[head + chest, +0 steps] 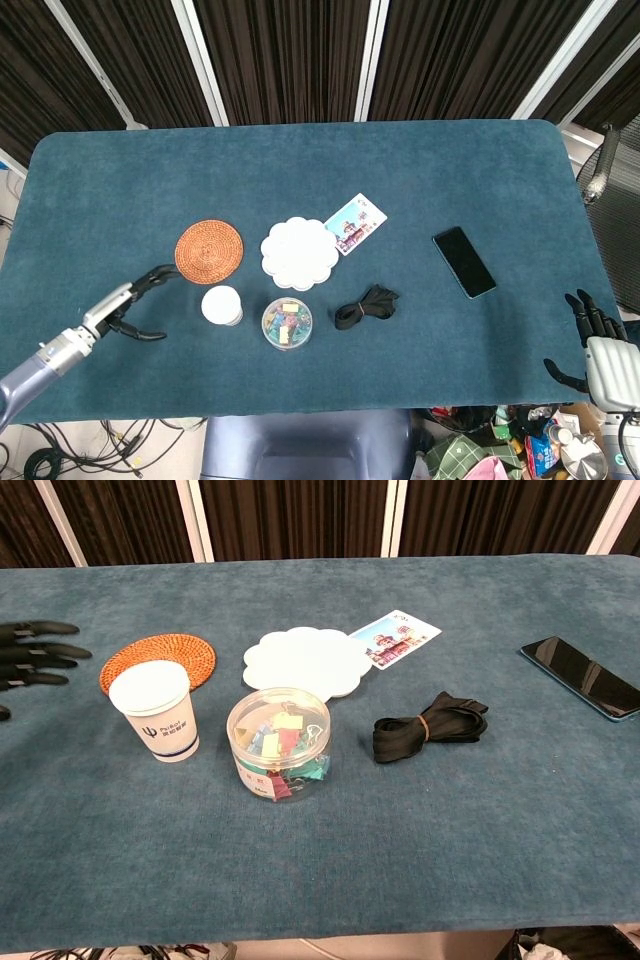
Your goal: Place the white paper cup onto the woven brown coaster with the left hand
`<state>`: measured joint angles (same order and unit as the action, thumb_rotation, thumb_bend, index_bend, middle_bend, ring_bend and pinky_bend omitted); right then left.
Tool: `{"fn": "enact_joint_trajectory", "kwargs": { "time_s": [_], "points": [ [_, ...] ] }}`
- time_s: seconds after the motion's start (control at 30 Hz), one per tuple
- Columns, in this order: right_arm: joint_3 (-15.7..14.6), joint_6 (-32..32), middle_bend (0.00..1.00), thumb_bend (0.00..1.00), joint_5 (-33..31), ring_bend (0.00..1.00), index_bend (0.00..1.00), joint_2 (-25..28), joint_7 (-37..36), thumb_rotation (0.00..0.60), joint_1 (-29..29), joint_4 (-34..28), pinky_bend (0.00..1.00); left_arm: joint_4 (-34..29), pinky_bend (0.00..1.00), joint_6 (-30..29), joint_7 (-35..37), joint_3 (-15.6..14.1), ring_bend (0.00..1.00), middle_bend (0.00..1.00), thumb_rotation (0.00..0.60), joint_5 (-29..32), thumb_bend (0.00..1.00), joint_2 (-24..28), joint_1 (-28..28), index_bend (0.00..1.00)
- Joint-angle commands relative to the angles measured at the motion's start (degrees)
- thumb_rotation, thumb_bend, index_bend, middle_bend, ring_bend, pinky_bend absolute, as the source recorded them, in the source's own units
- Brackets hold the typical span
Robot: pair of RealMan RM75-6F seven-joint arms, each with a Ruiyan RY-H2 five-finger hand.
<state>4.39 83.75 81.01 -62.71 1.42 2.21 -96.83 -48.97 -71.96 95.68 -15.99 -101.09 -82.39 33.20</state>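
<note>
While the white paper cup stands upright on the table, just in front of the woven brown coaster and not on it, we see the left hand to the cup's left, a little apart from it, fingers spread and holding nothing. Right of the cup sits a clear round box of colored clips, with a white flower-shaped dish behind it and a picture card at the dish's far edge. A black strap bundle and a dark phone lie further right. Our right hand rests off the table's right corner, fingers apart and empty.
</note>
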Motion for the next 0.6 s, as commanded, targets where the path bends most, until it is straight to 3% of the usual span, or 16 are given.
{"fn": "enact_joint_trajectory", "kwargs": {
  "time_s": [0.03,0.6],
  "points": [
    [0.0,0.0,0.0,0.13,0.0,0.13,0.0,0.0,-0.1,0.6,0.0,0.0,0.16,1.0,0.01,1.0,-0.8,-0.1,0.0,0.09,0.6,-0.1,0.09,-1.4,0.0,0.02],
    [0.0,0.0,0.0,0.13,0.2,0.13,0.0,0.1,-0.3,0.6,0.0,0.0,0.16,-1.4,0.01,4.0,-5.6,2.9,0.0,0.13,0.6,0.9,0.09,-4.2,3.5,0.07]
  ]
}}
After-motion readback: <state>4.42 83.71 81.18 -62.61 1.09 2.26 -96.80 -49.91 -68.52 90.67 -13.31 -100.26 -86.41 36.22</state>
